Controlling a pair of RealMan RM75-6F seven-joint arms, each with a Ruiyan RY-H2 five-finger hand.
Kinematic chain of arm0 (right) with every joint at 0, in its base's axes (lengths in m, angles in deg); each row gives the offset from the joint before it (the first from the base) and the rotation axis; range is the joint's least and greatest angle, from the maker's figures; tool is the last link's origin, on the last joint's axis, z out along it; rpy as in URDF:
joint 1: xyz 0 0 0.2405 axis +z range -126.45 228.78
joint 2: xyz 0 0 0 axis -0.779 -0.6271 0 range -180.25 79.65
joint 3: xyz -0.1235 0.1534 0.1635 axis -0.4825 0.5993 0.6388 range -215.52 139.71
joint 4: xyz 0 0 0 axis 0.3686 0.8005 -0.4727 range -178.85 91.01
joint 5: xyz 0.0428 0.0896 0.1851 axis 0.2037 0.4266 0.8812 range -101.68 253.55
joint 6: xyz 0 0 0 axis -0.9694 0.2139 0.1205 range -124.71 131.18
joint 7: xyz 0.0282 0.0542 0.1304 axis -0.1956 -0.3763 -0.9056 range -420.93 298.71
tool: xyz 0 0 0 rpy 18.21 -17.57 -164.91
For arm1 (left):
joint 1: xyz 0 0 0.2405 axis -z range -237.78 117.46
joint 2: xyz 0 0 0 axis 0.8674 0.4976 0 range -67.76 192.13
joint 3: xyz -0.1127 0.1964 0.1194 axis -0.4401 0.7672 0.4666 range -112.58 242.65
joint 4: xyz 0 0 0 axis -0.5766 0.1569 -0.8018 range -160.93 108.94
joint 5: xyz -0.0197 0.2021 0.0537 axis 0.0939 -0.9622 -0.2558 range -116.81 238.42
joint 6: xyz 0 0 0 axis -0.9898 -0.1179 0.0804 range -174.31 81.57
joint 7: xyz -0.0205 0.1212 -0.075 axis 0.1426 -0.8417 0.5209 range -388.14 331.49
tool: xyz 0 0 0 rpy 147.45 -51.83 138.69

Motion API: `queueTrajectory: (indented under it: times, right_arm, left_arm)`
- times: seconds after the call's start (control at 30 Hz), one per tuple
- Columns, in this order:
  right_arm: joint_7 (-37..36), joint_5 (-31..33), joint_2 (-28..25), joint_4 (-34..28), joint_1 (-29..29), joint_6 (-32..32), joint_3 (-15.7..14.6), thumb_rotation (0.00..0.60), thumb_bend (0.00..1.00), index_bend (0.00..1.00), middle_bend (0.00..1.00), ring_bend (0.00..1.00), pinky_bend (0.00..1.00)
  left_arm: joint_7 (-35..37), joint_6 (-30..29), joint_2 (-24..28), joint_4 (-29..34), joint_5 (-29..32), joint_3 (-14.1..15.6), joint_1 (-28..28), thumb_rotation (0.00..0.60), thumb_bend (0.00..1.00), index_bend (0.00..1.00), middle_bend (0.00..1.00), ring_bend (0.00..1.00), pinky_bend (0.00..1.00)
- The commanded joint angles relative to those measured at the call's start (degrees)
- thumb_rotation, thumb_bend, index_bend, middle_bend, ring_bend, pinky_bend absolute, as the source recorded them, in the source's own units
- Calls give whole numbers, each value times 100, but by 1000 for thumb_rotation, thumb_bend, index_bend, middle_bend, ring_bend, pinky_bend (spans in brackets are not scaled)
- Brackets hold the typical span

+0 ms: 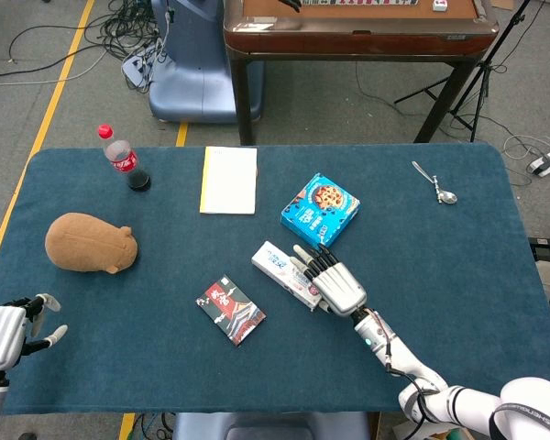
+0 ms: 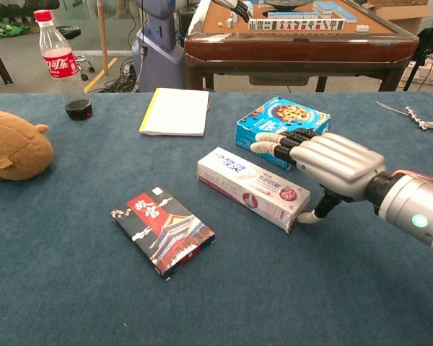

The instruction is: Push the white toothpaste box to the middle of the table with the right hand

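Observation:
The white toothpaste box [image 1: 279, 269] [image 2: 247, 185] lies flat and slanted near the table's middle, between the blue cookie box and the dark card pack. My right hand [image 1: 337, 286] [image 2: 330, 163] presses against the box's right end, fingers stretched out flat over it and thumb touching the end near the table. It holds nothing. My left hand [image 1: 7, 330] hangs at the front left corner, above the table top, fingers apart and holding nothing; the chest view does not show it.
A blue cookie box [image 1: 320, 211] [image 2: 282, 130] sits just behind the right hand. A dark card pack [image 1: 231, 309] [image 2: 163, 231] lies front left of the toothpaste box. Further left and back are a notebook [image 1: 229, 180], cola bottle [image 1: 122, 158], brown plush toy [image 1: 89, 243]; a spoon [image 1: 434, 181] far right.

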Motion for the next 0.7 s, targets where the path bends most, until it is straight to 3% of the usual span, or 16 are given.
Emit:
queueTrajectory:
  times: [0.03, 0.4, 0.7]
  right_arm:
    - [1, 52, 65, 50, 55, 39, 37, 600, 0, 0, 0, 0, 65]
    - [-84, 190, 188, 171, 218, 146, 71, 600, 0, 0, 0, 0, 65]
    - [309, 154, -646, -827, -187, -244, -255, 600, 0, 0, 4, 0, 65]
  left_arm:
    - [7, -16, 10, 10, -5, -2, -8, 600, 178, 528, 833, 630, 642]
    - [54, -9, 37, 5, 6, -12, -17, 600, 178, 528, 833, 630, 642]
    - [-12, 2, 13, 14, -17, -1, -12, 600, 178, 528, 834, 630, 642]
